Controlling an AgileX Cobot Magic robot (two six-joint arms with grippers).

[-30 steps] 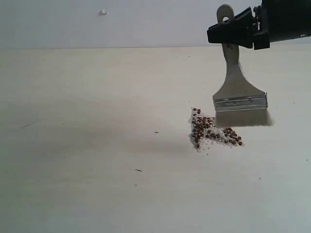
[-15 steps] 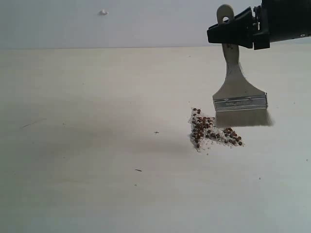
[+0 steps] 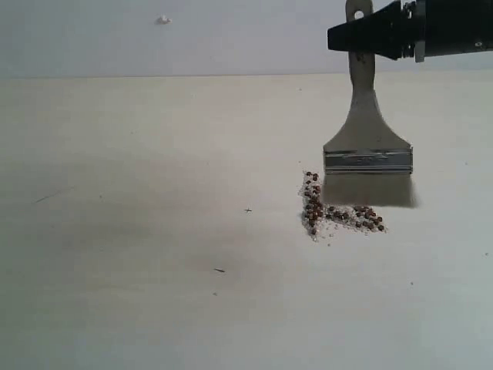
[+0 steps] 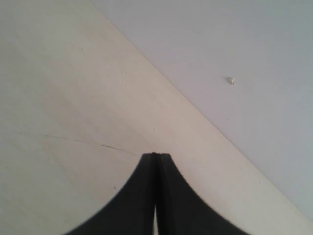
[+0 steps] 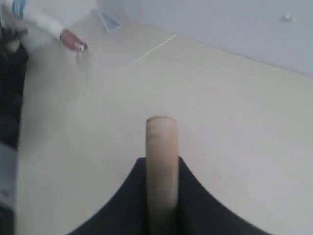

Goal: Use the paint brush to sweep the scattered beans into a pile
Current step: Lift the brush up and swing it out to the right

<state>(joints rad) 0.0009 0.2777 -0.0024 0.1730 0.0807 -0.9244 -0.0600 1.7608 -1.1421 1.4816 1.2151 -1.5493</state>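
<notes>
- pale cream table (image 3: 154, 231) runs back to a plain grey-white wall (image 3: 192, 38), and everything below is placed from the beans.
- the beans (image 3: 339, 212) lie on the table in a tight l-shaped cluster, one short line running away from the camera and one running to the right, with fine whitish grains mixed among them.
- my right gripper (image 3: 356, 38) hangs high above the beans, clenched on the handle of the paint brush (image 3: 366, 139).
- in the right wrist view the cream handle (image 5: 161, 156) stands up between my two dark fingers (image 5: 195, 205), gripped on both sides.
- the brush hangs upright, handle up, with its silver ferrule (image 3: 368, 161) above the beans and slightly to their right.
- its bristles (image 3: 370, 189) come down just behind the right-hand line of beans; i cannot tell whether the tips touch them or the table.
- my left gripper (image 4: 155, 161) shows only in its own wrist view, fingers (image 4: 142, 196) pressed together with nothing between them, over bare table.
- a small cross mark (image 3: 247, 210) sits on the table to the left of the beans, and a short dark fleck (image 3: 219, 270) lies further left and nearer the camera.
</notes>
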